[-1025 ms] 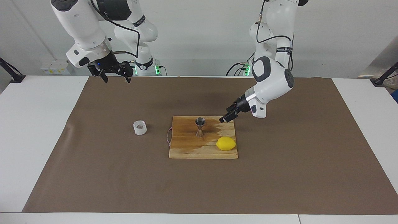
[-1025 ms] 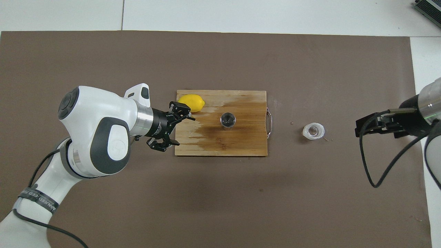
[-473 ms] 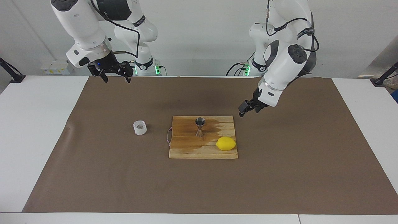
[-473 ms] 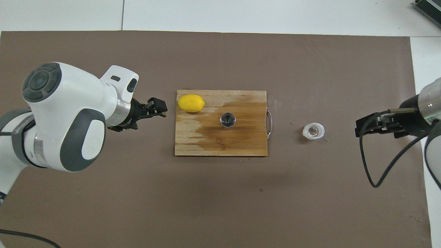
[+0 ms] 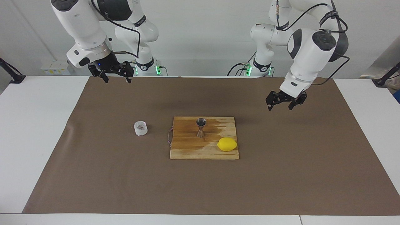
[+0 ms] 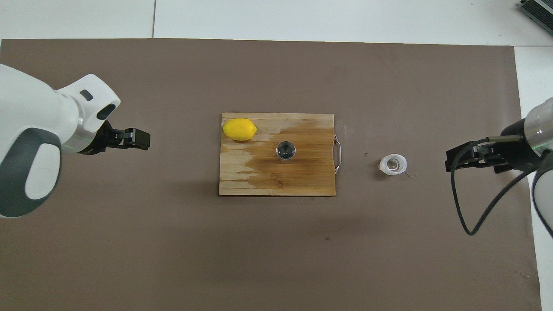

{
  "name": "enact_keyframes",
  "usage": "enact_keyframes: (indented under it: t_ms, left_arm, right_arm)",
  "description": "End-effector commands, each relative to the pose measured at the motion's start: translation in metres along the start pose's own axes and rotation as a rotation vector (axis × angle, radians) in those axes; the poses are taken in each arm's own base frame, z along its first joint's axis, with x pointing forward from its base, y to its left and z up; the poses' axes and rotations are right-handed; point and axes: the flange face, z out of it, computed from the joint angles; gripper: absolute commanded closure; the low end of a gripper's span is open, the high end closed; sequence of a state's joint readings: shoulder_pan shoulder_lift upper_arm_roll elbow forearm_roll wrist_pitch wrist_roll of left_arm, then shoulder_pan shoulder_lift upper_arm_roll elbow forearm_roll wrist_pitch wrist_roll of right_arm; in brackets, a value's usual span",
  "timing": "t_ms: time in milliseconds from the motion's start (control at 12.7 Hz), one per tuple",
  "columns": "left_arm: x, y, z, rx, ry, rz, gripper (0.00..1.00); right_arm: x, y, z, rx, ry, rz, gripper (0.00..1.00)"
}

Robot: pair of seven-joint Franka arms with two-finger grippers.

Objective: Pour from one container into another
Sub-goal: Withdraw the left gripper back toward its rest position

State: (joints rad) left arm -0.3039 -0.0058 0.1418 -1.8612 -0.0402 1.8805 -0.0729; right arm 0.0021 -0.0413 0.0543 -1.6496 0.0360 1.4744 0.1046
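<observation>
Pulled back from the board (image 5: 204, 137) with fingers apart, left end effector (image 5: 285, 102) hangs empty; right end effector (image 5: 114, 75), also apart, should lower squarely around the upright cup (image 5: 140, 128), then tip slowly over the jigger (image 5: 201, 127).

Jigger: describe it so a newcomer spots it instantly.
Find the wooden cutting board mid-table on the brown mat. The jigger stands upright near its middle, nearer the robots than the lemon. It alone is shiny steel and hourglass-shaped.

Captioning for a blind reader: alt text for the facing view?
A jigger and lemon sit on a wooden board, a clear cup beside it; both end effectors, left and right, hover open above the brown mat.
</observation>
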Motion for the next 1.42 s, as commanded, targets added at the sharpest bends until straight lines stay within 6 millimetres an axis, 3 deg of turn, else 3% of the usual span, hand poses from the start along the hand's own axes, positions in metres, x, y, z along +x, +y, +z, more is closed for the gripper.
enact_keyframes:
  t_ms: [0, 79, 237, 473, 789, 1183, 1341]
  left_arm:
    - [-0.006, -0.063, -0.016, 0.018, 0.002, 0.094, 0.00]
    - [-0.004, -0.083, -0.023, 0.024, 0.016, 0.098, 0.00]
    - [0.007, -0.095, -0.052, 0.070, 0.041, 0.113, 0.00]
    - [0.023, -0.091, -0.090, 0.090, 0.044, 0.114, 0.00]
    - [0.015, -0.080, -0.101, 0.074, 0.033, 0.113, 0.00]
    - [0.001, -0.080, -0.111, 0.063, 0.025, 0.101, 0.00]
    - [-0.003, -0.071, -0.107, 0.061, 0.014, 0.055, 0.00]
  right_arm:
    - [-0.002, 0.002, -0.004, 0.003, 0.009, 0.022, 0.00]
    - [-0.002, 0.002, -0.004, 0.003, 0.009, 0.022, 0.00]
    - [-0.002, 0.002, -0.004, 0.003, 0.009, 0.022, 0.00]
    - [-0.003, 0.002, -0.003, 0.002, -0.001, 0.022, 0.00]
    - [-0.004, 0.002, -0.002, 0.001, -0.007, 0.010, 0.00]
    - [-0.003, 0.006, 0.013, -0.003, 0.046, -0.430, 0.00]
    - [-0.002, 0.032, 0.026, 0.027, 0.045, -0.659, 0.00]
